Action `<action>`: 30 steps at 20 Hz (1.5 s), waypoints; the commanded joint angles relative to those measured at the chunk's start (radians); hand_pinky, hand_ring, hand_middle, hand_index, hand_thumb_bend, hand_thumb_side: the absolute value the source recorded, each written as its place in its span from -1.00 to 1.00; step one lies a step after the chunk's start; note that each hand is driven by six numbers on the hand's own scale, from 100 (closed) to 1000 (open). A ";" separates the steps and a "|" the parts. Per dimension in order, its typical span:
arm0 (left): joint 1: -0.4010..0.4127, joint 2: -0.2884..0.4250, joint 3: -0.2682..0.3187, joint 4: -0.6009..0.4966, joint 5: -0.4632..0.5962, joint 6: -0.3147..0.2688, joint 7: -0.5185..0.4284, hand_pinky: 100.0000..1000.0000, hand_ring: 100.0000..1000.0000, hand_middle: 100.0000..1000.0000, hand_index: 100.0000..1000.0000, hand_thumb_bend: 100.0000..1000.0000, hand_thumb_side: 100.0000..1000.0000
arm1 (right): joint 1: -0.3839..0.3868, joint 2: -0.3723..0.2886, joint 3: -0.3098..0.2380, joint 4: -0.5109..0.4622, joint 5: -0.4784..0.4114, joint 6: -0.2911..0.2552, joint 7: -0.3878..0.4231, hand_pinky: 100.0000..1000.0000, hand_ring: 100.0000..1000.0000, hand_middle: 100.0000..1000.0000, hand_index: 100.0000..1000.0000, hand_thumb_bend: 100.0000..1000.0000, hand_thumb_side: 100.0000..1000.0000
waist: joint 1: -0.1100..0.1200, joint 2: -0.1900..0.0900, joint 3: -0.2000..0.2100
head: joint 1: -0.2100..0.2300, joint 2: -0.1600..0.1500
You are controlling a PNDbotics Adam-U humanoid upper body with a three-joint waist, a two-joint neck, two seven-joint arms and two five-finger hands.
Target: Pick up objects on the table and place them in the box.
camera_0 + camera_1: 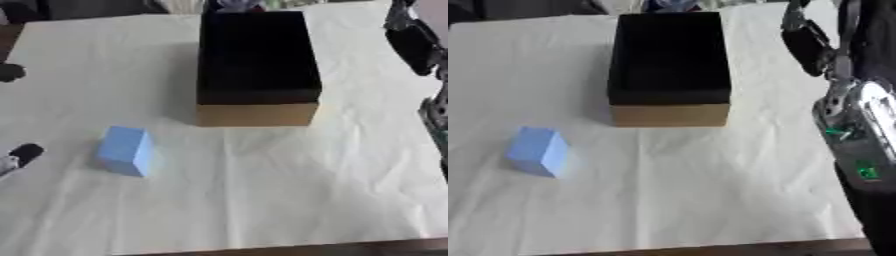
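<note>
At the far left edge of the left eye view we see our left hand [21,154] only as two dark fingertips raised well above the worktop [262,200]; whether its fingers are open or curled we cannot tell, and it holds nothing that shows. Just right of it the blue block [538,151] sits on the pale covering, well apart from the box [669,116], to the box's near left. We judge the task barely begun: the block is not yet in the box, and the box's dark inside shows nothing we can make out, though it may be too dark to tell. The box stands open-topped at the middle of the far half, its tan front wall facing us. Nothing lies between block and box, so the path looks free. At the right, our right hand [805,42] hangs raised beside the box's far corner, empty as far as we see; its fingers we cannot read.
</note>
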 commanded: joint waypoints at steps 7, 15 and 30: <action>-0.142 0.068 -0.067 -0.014 0.062 0.085 -0.250 1.00 0.74 0.67 0.93 0.30 -0.54 | -0.010 -0.008 0.007 -0.016 -0.029 -0.007 -0.021 0.58 0.47 0.24 0.66 -1.00 -0.53 | 0.004 -0.025 -0.010 | 0.017 0.006; -0.295 0.023 -0.128 -0.014 0.060 0.174 -0.442 1.00 0.78 0.70 0.96 0.24 -0.72 | -0.014 -0.004 0.019 -0.016 -0.038 -0.012 -0.019 0.58 0.47 0.24 0.66 -1.00 -0.51 | 0.011 -0.024 -0.022 | 0.033 0.018; -0.434 -0.077 -0.237 0.043 0.060 0.375 -0.616 1.00 0.83 0.75 0.99 0.18 -0.69 | -0.015 0.005 0.028 -0.016 -0.042 -0.014 -0.020 0.58 0.46 0.23 0.66 -1.00 -0.48 | 0.020 -0.027 -0.037 | 0.049 0.029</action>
